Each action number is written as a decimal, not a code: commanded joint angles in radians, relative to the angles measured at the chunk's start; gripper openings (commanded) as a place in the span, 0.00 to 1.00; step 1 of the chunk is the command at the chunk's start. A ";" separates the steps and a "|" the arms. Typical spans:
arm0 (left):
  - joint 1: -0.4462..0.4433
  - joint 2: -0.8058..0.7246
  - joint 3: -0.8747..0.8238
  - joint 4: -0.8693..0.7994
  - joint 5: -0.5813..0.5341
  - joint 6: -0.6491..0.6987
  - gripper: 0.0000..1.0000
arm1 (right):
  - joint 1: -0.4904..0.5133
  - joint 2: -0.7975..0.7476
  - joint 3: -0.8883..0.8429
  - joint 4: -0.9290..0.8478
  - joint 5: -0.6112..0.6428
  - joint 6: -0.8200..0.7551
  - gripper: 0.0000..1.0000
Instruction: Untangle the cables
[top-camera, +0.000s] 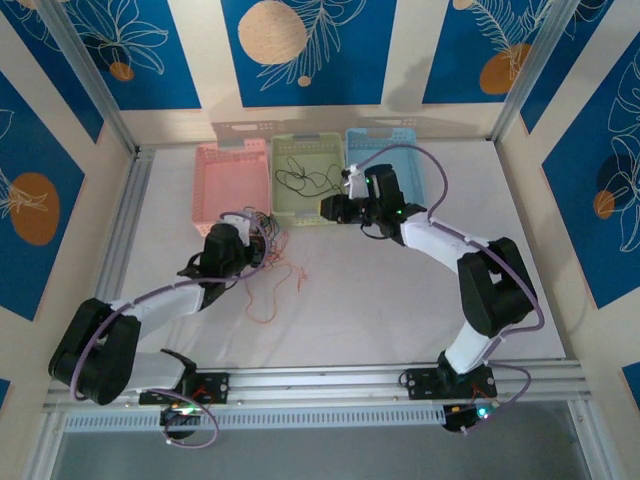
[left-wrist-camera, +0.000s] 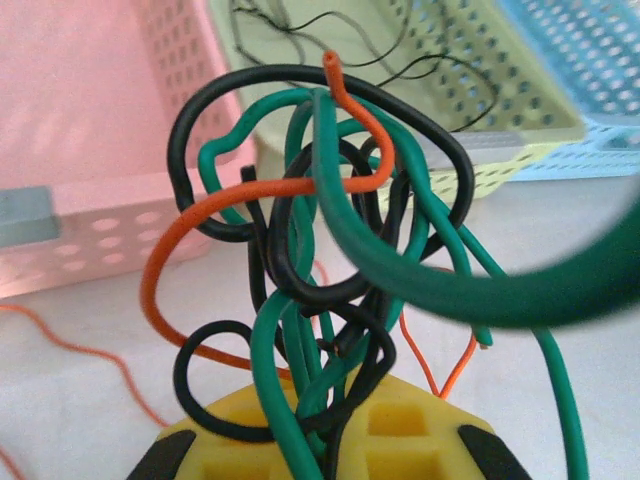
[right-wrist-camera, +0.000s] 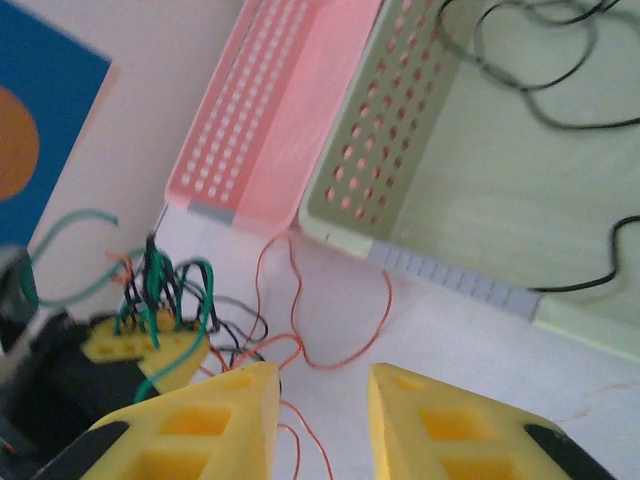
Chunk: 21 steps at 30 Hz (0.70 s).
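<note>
The cables (left-wrist-camera: 330, 250) crowd right before my left pincer (left-wrist-camera: 330, 425); the pink basket (top-camera: 228, 190) and green basket (top-camera: 310, 140) wall off the far side; bare table (top-camera: 380, 310) lies open nearer me.

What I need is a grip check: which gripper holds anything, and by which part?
The left gripper is shut on the cables, pinching the lower end of the clump. The right gripper stands open, holding nothing.
</note>
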<state>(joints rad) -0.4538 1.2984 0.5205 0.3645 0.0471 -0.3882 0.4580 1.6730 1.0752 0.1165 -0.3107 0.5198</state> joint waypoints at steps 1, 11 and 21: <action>0.004 -0.029 -0.023 0.105 0.103 0.019 0.00 | 0.041 0.032 -0.047 0.183 -0.140 -0.149 0.31; 0.004 -0.021 -0.030 0.158 0.209 0.023 0.00 | 0.142 0.105 -0.105 0.310 -0.207 -0.374 0.32; 0.018 0.049 -0.001 0.183 0.304 -0.002 0.00 | 0.182 0.113 -0.132 0.364 -0.169 -0.474 0.32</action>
<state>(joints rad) -0.4473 1.3251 0.4965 0.4965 0.2821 -0.3851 0.6231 1.7863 0.9646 0.4324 -0.4889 0.1043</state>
